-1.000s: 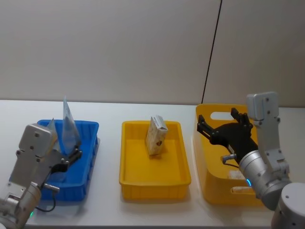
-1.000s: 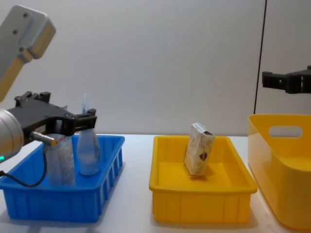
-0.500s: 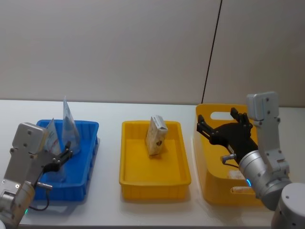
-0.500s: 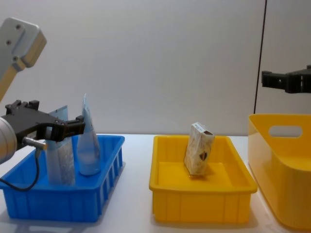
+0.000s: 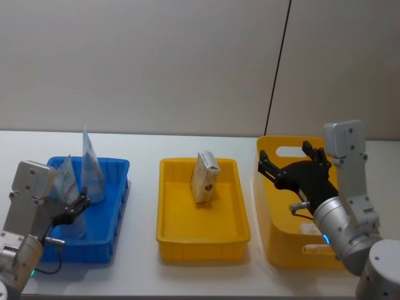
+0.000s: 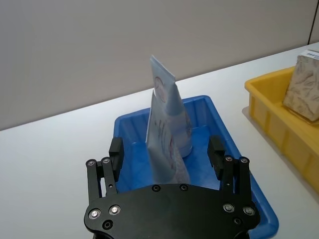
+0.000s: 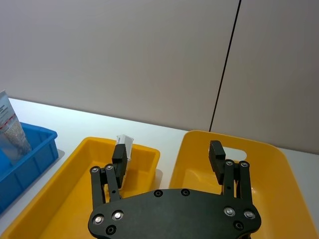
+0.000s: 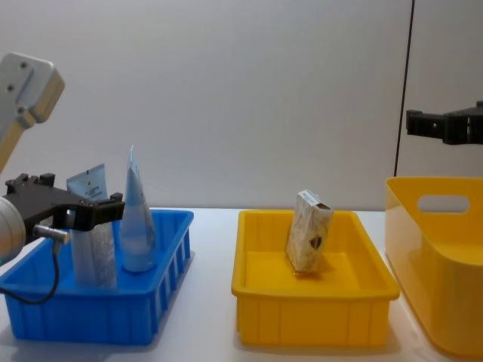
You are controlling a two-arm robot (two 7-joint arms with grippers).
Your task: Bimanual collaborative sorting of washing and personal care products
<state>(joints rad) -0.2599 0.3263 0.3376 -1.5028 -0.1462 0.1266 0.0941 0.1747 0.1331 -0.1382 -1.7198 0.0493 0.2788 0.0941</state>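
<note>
- Standing with its crimped end straight up, the light-blue tube (image 5: 89, 167) sits toward the 12 o'clock end of the blue tray (image 5: 94, 252), with printed text on its side.
- A shorter tube (image 5: 65, 180) stands just beside it at about its 8 o'clock. It is also inside the blue tray and leans a little.
- The beige carton (image 5: 205, 177) stands tilted at the 12 o'clock end of the yellow tray (image 5: 203, 249). A dark emblem shows on the face turned toward the robot.
- The yellow tray sits mid-table, at 3 o'clock of the blue tray; the two trays are apart, not touching.
- The left tool (image 5: 72, 209) hangs over the blue tray's 7 o'clock part with its fingers spread wide. In the left wrist view the shorter tube rises between them and touches neither finger.
- The right tool (image 5: 284, 157) hovers above the deep yellow bin (image 5: 281, 250), at 3 o'clock of the yellow tray — fingers spread, pinching nothing, well apart from the carton.
- All three containers rest in a row on the white table (image 5: 144, 275), which runs from 9 o'clock to 3 o'clock before the robot.
</note>
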